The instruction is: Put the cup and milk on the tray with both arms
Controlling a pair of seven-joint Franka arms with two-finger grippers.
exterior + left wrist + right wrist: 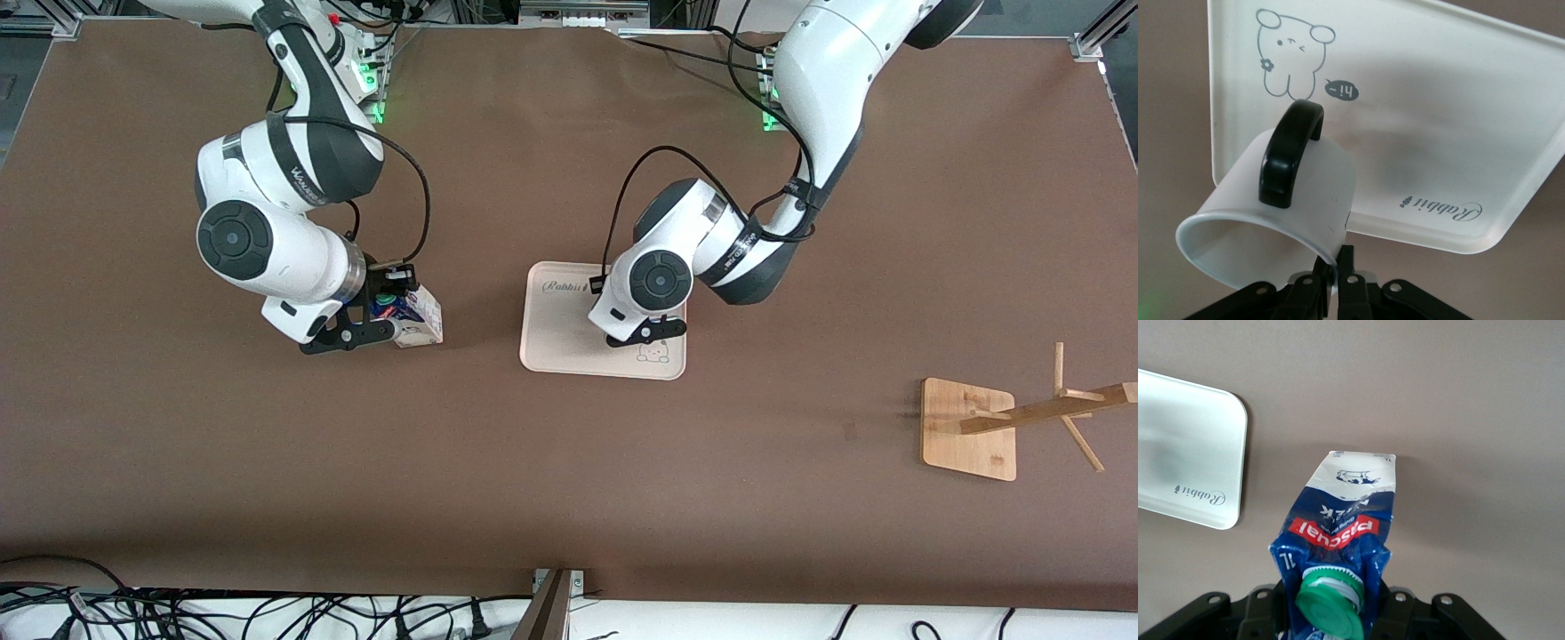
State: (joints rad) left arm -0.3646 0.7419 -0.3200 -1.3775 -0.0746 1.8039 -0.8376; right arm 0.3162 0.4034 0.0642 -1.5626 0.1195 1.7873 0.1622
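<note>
The cream tray (556, 333) lies mid-table. My left gripper (647, 333) is over the tray's end nearest the left arm and hides the cup in the front view. In the left wrist view my left gripper (1335, 270) is shut on the rim of the white cup (1305, 200), whose black handle (1288, 157) faces the camera. The cup hangs tilted over the tray (1438, 127), near the rabbit drawing. My right gripper (391, 313) is shut on the top of the blue and white milk carton (420, 320), beside the tray toward the right arm's end. The milk (1341, 520) and its green cap (1331, 607) fill the right wrist view between my right gripper's (1331, 613) jaws.
A wooden rack (969, 428) with angled pegs stands toward the left arm's end of the table, nearer to the front camera than the tray. Brown table surface lies between the milk and the tray (1185, 453). Cables run along the table's front edge.
</note>
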